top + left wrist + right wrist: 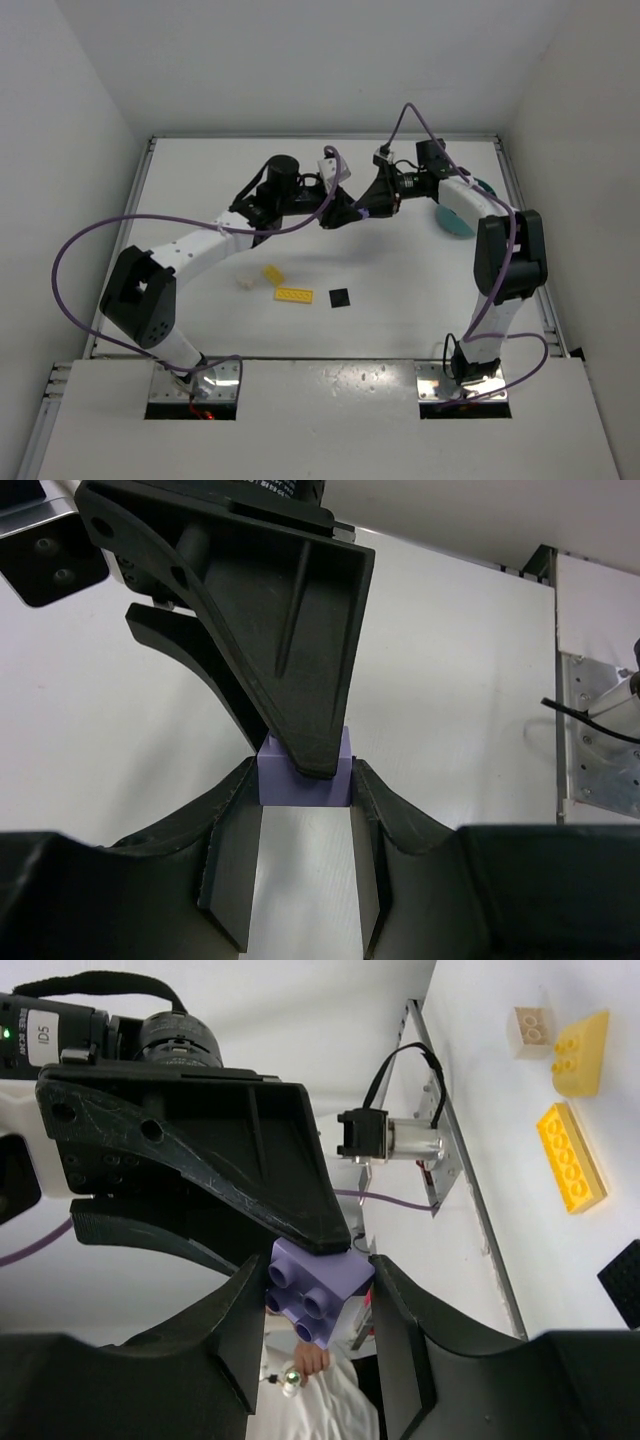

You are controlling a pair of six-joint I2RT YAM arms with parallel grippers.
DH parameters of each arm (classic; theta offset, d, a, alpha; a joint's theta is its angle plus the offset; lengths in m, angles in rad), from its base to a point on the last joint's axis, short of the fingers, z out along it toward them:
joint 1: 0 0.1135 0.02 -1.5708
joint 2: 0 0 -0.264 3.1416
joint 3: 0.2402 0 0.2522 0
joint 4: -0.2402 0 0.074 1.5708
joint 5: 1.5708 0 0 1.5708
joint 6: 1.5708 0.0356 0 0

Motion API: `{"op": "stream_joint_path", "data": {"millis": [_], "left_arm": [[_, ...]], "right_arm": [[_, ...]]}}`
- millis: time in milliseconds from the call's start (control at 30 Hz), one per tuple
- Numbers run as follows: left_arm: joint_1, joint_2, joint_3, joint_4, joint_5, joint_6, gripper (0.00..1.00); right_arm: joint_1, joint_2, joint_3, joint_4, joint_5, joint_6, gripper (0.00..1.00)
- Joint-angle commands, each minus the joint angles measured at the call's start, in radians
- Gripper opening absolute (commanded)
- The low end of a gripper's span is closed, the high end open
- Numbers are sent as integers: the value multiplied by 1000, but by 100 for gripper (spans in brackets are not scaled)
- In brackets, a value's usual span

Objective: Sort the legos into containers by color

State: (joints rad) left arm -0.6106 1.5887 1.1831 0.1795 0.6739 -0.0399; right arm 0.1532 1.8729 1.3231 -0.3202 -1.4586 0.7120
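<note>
One lavender lego (pixel 303 791) | clamped by left end effector (pixel 305 778) | and right end effector (pixel 318 1268)

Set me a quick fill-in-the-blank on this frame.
1. The left hand and right hand both grip one ___ brick.
2. The long ___ plate lies beside the black plate.
3. The teal bowl is partly hidden by the ___ arm.
Missing: lavender; yellow; right.

A robotics lab test cell: plain white walls (pixel 90 120) box in a white table (pixel 400 285), robot arms (pixel 190 250) bolted to metal plates (pixel 228 375) at its edge (purple cables (pixel 54 275) looping loose).
</note>
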Motion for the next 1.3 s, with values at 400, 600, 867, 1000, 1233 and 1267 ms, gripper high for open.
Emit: {"op": "stream_joint_path", "data": {"millis": [400,600,867,1000,1233,1267], "left_arm": [[-6,-51,-34,-90,-132,135,63],[22,-143,-88,-169,-105,192,64],[52,-210,-131,-226,-83,201,65],[61,-210,-131,-226,-83,201,65],[61,-200,-122,-207,-63,172,65],[61,-200,-122,-207,-63,172,65]], "right_arm": [[-26,-99,-54,194,-158,81,1],[-93,-100,-130,348,-103,161,0],[-256,-127,15,-63,277,-213,0],[-273,-101,315,-661,751,-660,0],[-285,-204,315,-663,1182,-720,0],[-285,-204,315,-663,1228,-733,0]]}}
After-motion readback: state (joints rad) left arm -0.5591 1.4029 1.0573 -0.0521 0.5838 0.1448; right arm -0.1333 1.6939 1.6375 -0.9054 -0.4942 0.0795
